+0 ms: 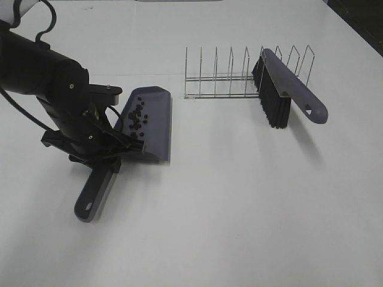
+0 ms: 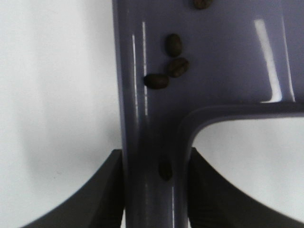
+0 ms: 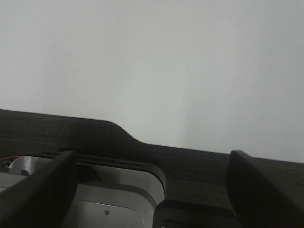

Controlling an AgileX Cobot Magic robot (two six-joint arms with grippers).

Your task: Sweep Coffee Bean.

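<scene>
On the white table (image 1: 239, 227), left half of the high view, sits the grey dustpan (image 1: 154, 122), long axis running from its scoop down-left to the handle end near the table's front-left; L arm is right over it. L gripper (image 2: 156, 190) is clamped tight on the handle neck, one jaw each side, as the L wrist view shows. Beans (image 1: 136, 116) lie in the pan already, clustered toward the back wall nearest the gripper; a few show close up in the L wrist view, incl. one down in the handle channel between the jaws. No loose beans visible on the table, so sweeping looks done, or nearly. R gripper (image 3: 152, 190) is out of the high view; its wrist cam shows jaws spread wide, nothing between them, bare table beyond. Wire rack (image 1: 239, 75) stands at the back centre-right w/ the brush (image 1: 287, 89) leaning on it, bristles down, handle pointing right-front; well apart from the pan. Next move prob. turns on keeping the pan level or tipped back: open lip faces right, so a tilt that way would spill. Plenty of open room front and right; rack near the pan's far corner is the only obstacle.
</scene>
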